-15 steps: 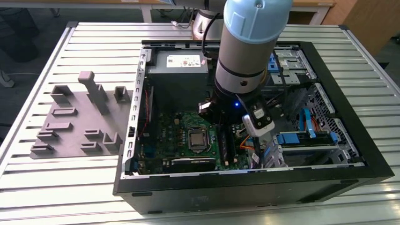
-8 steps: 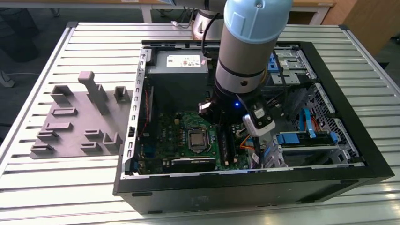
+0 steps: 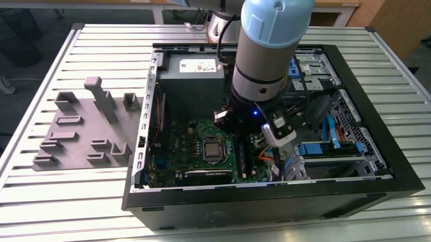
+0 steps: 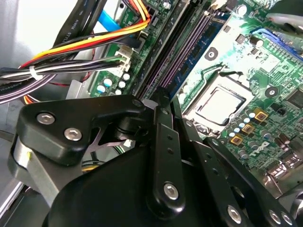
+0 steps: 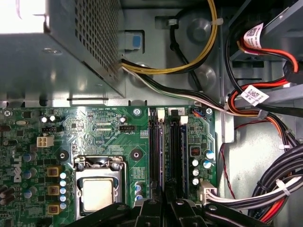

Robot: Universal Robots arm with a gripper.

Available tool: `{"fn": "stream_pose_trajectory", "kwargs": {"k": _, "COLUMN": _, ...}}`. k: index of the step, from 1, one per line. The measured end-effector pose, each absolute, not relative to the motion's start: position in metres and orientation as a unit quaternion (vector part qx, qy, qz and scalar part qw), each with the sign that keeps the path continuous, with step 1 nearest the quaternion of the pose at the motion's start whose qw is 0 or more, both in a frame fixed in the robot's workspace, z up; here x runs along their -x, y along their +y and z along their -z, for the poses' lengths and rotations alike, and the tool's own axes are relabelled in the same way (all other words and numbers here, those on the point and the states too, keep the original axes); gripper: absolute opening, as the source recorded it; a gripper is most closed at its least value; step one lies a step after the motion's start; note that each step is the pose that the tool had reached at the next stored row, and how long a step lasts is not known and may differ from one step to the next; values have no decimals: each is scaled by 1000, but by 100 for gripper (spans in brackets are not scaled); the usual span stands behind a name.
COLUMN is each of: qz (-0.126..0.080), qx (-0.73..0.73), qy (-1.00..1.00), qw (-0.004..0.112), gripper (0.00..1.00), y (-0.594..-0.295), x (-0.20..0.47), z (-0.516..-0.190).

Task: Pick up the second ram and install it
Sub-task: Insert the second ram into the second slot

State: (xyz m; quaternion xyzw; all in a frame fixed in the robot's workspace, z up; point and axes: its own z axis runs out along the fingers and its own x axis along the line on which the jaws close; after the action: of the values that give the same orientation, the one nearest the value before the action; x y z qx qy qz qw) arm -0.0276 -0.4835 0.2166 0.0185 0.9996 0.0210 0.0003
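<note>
Exterior view: a slatted metal surface [image 3: 81,45] carries an open computer case [image 3: 269,201], and beside it a grey holder [image 3: 74,136] on which no memory stick is seen. The arm [image 3: 269,50] is lowered into the case above the motherboard [image 5: 94,127].

In both wrist views the hand [image 5: 165,210] [image 4: 168,106] sits at the near end of the black slots [image 5: 153,142]. A thin blue-green edge, judged to be the second ram [image 5: 162,146] [image 4: 191,71], runs along them from under the hand. The hand is closed upon it.

The pick-up is judged done and the install step in hand. Seating calls for the board to be kept in line with its slot and pressed straight down, evenly.
</note>
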Motion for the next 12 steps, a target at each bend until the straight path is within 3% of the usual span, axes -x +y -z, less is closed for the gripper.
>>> {"fn": "stream_pose_trajectory", "kwargs": {"k": 12, "qz": -18, "qx": -11, "qy": 1000, "qw": 0, "gripper": 14, "y": -483, "x": 28, "z": -216}}
